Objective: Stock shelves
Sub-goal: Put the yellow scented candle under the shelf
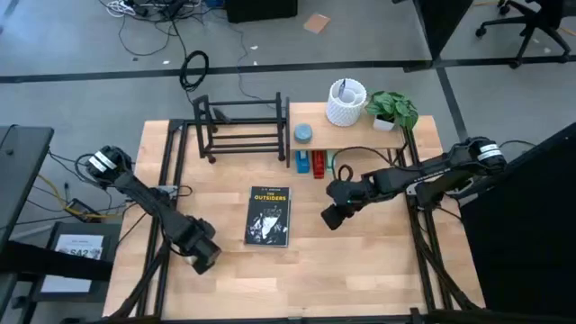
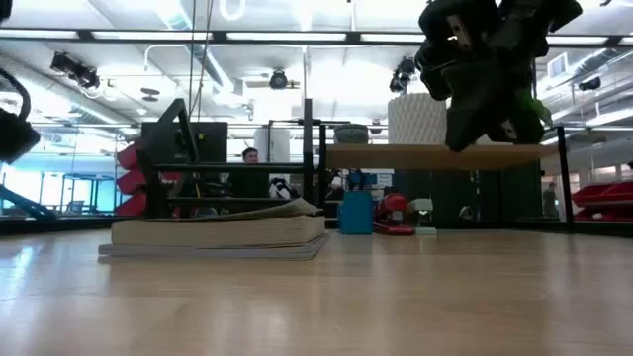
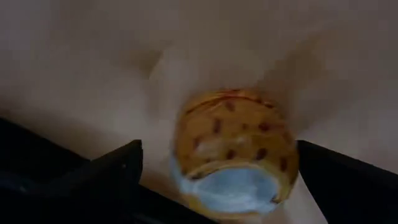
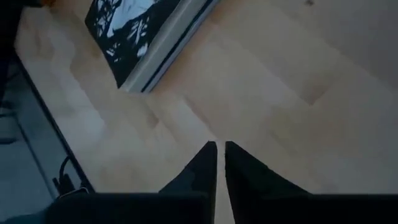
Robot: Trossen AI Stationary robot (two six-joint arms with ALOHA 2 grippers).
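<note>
A book [image 1: 269,218] lies flat on the wooden table [image 1: 360,270], before two shelves [image 1: 241,127].

**Four Viewpoints on One Table**

High view: straight down over the whole light wooden tabletop [image 1: 360,261]. Low view: level at the table surface, facing across it into the room behind, close to the flat-lying black-and-white paperback book [image 2: 218,233]. Same book seen from above [image 1: 269,218] and again at the frame's edge in the right wrist view [image 4: 134,34], angled down near the tabletop. Left wrist view: looking down at a yellow, spotted item between the gripper's fingers.
</note>
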